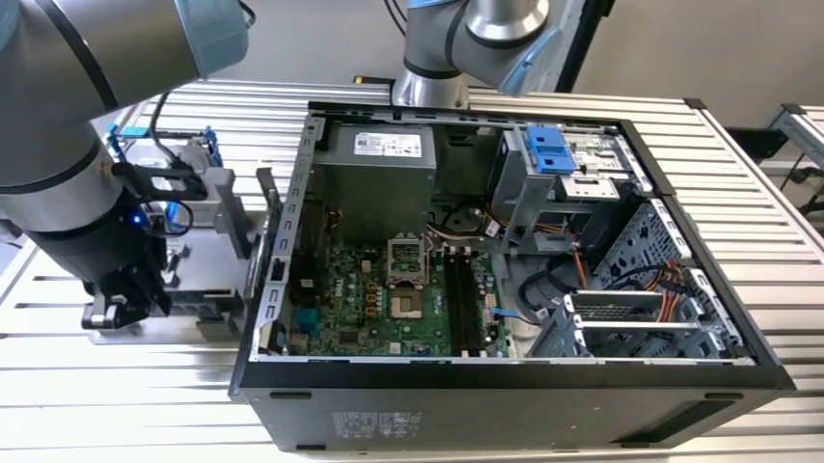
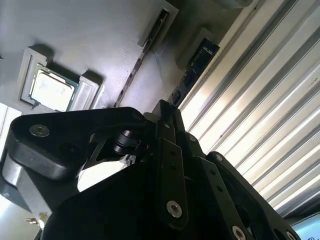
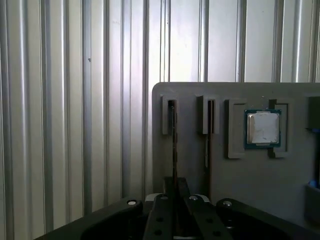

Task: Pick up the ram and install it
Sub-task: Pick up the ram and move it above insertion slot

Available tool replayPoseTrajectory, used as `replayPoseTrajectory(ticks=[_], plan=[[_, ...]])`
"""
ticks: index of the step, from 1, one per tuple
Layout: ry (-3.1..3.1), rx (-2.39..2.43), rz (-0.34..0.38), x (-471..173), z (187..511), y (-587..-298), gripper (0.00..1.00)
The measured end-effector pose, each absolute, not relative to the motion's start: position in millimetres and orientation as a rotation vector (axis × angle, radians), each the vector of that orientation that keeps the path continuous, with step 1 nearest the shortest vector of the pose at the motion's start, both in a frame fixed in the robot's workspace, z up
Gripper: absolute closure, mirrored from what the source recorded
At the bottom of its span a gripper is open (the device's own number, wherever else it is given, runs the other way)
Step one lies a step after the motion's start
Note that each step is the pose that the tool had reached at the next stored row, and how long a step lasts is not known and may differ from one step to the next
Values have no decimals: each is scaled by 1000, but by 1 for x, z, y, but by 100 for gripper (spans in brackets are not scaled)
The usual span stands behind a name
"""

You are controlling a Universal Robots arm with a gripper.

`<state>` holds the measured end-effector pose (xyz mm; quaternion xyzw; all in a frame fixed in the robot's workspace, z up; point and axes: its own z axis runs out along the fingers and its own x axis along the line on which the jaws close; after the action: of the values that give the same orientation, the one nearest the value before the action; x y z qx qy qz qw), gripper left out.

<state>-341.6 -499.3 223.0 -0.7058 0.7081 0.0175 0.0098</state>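
Observation:
The ram stands on edge in a slot of a grey holder, seen as a thin dark line in both wrist views. My gripper is directly over it, its fingers shut on the stick's near end while the stick still sits in its slot. In the exterior view my gripper hangs low over the holder, at the exterior view's left of the open computer case. The motherboard's black slots lie inside the case.
A second dark stick stands in the neighbouring slot. A square silver processor lies in a pocket of the holder. A ribbed aluminium table carries everything. Cables and drive cages fill the case's right side.

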Motion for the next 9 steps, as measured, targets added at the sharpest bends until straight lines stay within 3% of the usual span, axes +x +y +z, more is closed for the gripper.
replayPoseTrajectory(ticks=[9], plan=[[2212, -2205, 52, -342, 231, -499, 100]])
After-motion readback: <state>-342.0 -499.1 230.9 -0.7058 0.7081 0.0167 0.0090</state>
